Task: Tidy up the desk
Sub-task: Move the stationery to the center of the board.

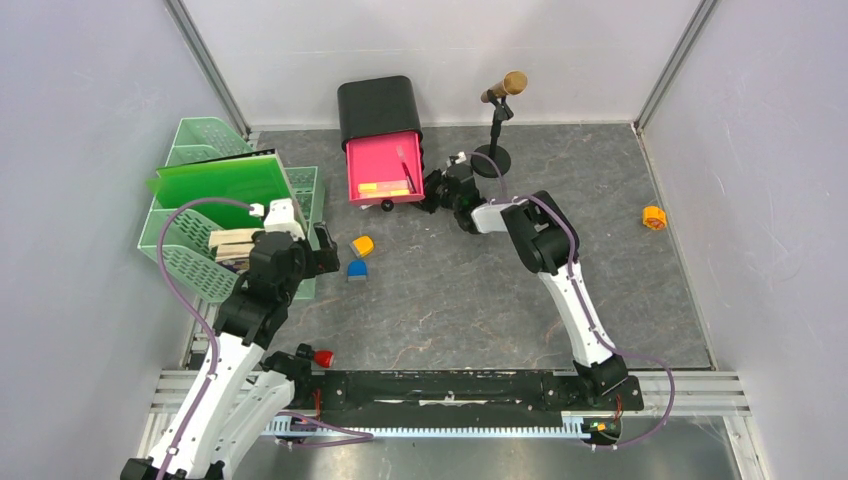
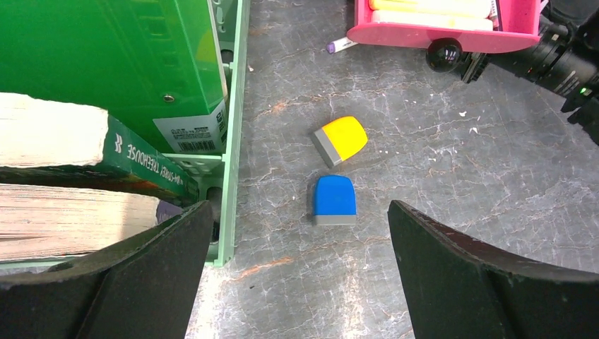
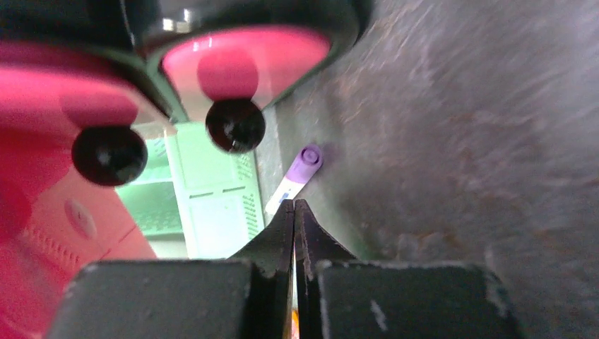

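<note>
Dark-grey marbled bench (image 1: 450,300), lying under both arms. I am seeing a yellow block (image 2: 341,139) and a blue block (image 2: 335,199) near the mint-green tiered tray (image 2: 236,141), and a purple-capped white pen (image 3: 297,176) lying beside the black round knob (image 3: 235,125) of the pink drawer (image 2: 438,32). My left hand (image 2: 297,236) is hovering spread above the blocks; my right hand (image 3: 294,212), pressed together, is pointing at the pen.

A pink drawer (image 1: 383,165) juts out of its black box (image 1: 378,105), the right gripper (image 1: 432,190) just beside it; a yellow block (image 1: 362,245) and a blue block (image 1: 357,268) lie on the desk (image 1: 470,300)
</note>
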{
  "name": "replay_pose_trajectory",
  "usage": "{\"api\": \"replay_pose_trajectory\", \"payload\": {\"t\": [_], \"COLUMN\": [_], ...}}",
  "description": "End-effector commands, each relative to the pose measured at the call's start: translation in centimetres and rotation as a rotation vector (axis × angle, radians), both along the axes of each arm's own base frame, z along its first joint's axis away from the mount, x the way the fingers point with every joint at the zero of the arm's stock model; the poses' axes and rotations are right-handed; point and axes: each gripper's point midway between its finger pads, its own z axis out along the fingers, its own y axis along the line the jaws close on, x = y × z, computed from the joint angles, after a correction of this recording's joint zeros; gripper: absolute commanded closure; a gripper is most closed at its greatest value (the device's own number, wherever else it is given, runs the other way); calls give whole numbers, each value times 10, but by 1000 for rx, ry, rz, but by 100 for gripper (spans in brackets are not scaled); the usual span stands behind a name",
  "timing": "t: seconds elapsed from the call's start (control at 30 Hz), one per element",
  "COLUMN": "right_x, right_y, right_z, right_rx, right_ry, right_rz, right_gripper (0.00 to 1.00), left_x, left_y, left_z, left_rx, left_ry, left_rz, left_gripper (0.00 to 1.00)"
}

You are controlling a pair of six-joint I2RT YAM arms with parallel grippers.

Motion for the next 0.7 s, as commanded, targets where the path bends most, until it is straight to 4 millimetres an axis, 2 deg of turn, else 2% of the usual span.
{"api": "replay_pose_trajectory", "payload": {"t": [0.0,0.13,0.67], "right_x": [13,20,47], "right_y": [-25,-35,-30], "right_z": [-48,-55,-58], "right_rx": [-190,-239,-252], "right_ry": [113,137,146], "right_rz": [-69,-129,-190], "right_gripper": [100,100,100], "left_x": [1,0,-1], "left_y": [6,6,10], "left_z": [-3,-5,-12], "left_rx": [11,12,46], "left_ry": [-4,2,18], "left_rz": [32,31,32], "left_gripper": [0,0,0]}}
